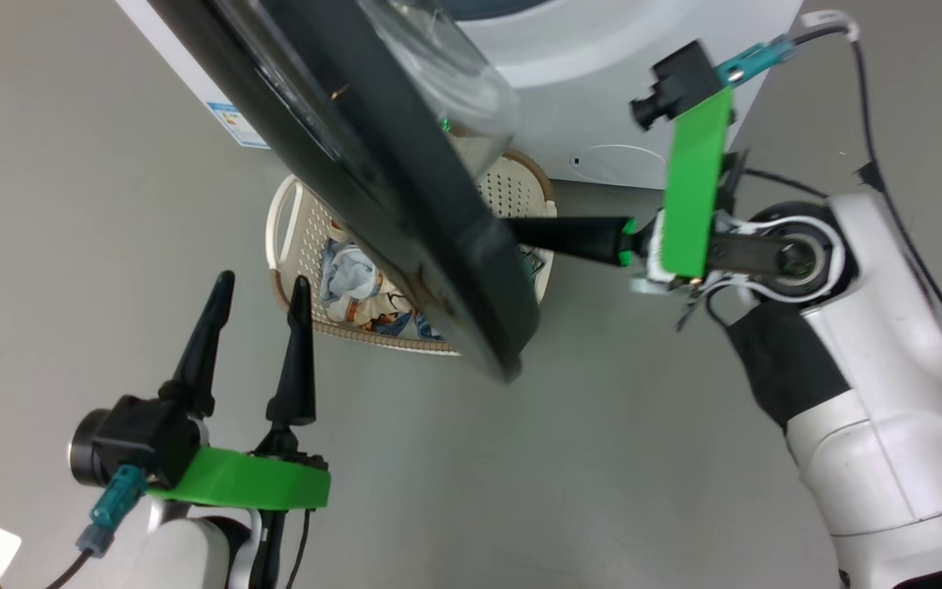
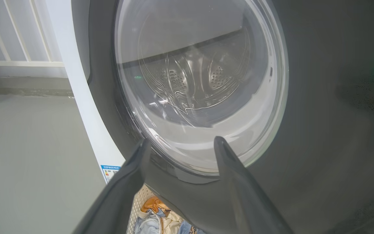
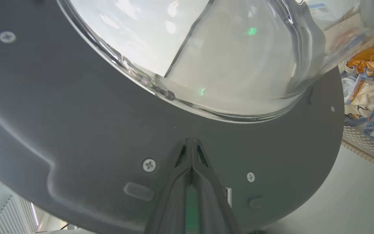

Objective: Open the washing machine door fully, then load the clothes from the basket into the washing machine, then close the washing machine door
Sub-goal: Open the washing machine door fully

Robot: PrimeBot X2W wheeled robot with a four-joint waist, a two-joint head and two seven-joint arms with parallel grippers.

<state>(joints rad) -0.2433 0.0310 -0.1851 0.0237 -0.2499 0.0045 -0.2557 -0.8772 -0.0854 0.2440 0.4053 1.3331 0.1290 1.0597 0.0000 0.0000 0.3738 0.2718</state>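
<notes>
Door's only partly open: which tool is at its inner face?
The right tool: shut, tips against the grey inner face of the washing machine door, near the glass. The left tool is open, apart on the outer side.

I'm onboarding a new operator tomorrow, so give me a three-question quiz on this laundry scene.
1. True or false: the right gripper is shut, its tips at the dark grey inner face of the washing machine door.
2. Fill in: the left gripper is ___, holding nothing.
3. The clothes lie: A) draped over the door B) in the basket C) in the left gripper.
Key: 1 true; 2 open; 3 B.
</notes>
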